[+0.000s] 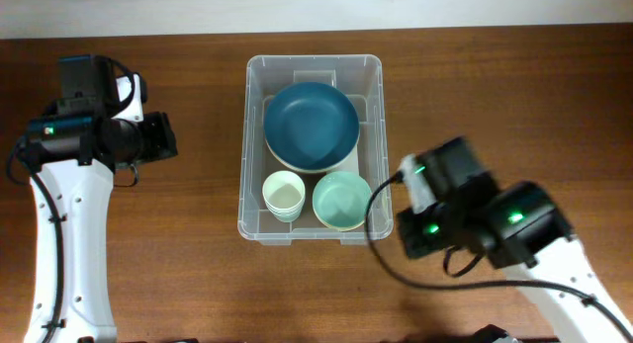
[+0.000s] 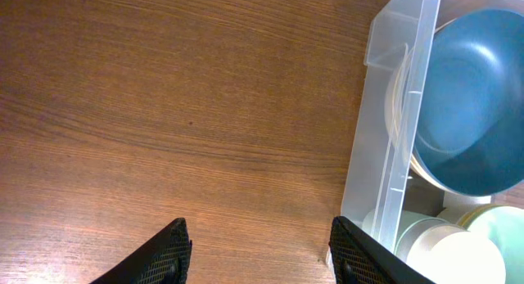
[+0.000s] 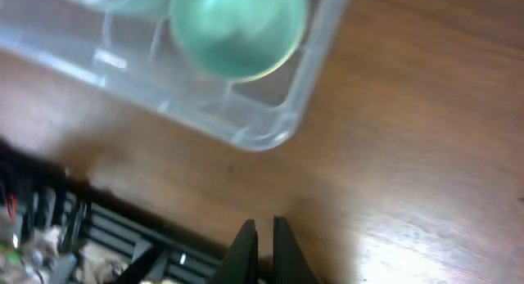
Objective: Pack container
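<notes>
The clear plastic container (image 1: 253, 135) stands mid-table. Inside it are a dark blue bowl (image 1: 311, 125) at the back, a pale cup (image 1: 284, 195) at the front left and a mint green bowl (image 1: 342, 200) at the front right. In the left wrist view the container wall (image 2: 385, 145) and the blue bowl (image 2: 475, 96) lie to the right of my left gripper (image 2: 258, 251), which is open and empty above bare wood. My right gripper (image 3: 264, 251) is shut and empty, over the table to the right of the container's front corner (image 3: 270, 137); the mint bowl (image 3: 237, 30) shows blurred.
The left arm (image 1: 109, 135) is left of the container. The right arm (image 1: 475, 219) is right of its front corner. The table's front edge and dark equipment below it (image 3: 98, 235) show in the right wrist view.
</notes>
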Tool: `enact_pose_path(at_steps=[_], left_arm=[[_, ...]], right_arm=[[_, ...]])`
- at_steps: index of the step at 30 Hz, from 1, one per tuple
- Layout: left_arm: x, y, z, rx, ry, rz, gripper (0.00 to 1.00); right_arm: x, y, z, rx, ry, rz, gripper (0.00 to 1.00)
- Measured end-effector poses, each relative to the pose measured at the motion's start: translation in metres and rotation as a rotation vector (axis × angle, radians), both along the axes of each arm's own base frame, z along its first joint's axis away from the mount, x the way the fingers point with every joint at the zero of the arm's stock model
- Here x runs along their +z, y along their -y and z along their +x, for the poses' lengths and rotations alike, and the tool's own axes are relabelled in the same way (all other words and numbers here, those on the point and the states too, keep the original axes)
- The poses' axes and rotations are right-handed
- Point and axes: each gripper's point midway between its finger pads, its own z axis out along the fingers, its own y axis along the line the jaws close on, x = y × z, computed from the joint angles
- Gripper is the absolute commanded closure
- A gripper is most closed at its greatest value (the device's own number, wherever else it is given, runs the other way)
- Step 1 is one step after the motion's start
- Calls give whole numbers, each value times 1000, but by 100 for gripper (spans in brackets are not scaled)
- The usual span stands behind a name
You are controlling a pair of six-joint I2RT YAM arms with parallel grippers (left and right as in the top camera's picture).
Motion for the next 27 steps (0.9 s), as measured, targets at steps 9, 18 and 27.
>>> enact_pose_path(at_steps=[9, 18, 27], left_arm=[[-3, 2, -1, -4, -6, -10, 44], [-3, 2, -1, -4, -6, -10, 44], [-3, 2, -1, -4, -6, -10, 44]], right_arm=[[-58, -33, -40, 157, -191, -133, 94], [-107, -56, -10, 150, -208, -192, 96], [-109, -37, 7, 39, -189, -241, 96]])
